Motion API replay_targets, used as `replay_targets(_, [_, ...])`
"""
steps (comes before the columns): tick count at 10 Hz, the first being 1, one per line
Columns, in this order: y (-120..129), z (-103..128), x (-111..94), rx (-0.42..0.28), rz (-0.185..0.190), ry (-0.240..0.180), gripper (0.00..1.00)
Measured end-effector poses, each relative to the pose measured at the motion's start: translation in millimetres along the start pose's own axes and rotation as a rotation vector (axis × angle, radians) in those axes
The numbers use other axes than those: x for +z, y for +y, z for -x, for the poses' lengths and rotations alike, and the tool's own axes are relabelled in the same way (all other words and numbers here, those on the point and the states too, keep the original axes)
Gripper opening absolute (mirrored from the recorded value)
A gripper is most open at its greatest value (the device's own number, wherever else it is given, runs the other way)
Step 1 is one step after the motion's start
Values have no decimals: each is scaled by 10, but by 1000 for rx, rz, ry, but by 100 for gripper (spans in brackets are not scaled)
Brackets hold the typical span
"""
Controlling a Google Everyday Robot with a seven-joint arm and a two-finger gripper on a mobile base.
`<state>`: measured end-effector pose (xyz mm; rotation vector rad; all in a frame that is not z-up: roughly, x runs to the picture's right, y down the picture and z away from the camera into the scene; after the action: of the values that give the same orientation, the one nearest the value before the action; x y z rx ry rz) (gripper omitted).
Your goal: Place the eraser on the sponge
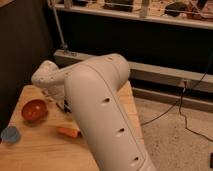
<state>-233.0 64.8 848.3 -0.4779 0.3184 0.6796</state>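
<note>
Wooden tabletop (45,150) showed no blue sponge, though a striped black eraser was at the tool, so progress was unclear; the tool (63,104), low beside the round orange bowl (35,110), had a grip I could not tell.

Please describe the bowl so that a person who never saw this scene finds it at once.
Find the wooden table under the big white robot arm. The bowl sits on its left part, just left of the gripper, which the arm mostly hides. It is round and orange-red, unlike the light-blue cup nearer the front and the long thin carrot.
</note>
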Motion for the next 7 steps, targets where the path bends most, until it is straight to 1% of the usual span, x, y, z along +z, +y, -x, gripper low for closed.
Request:
replay_targets(3, [-51, 74, 32, 25, 5, -13, 0])
replay_targets(7, [-50, 129, 133, 29, 14, -12, 0])
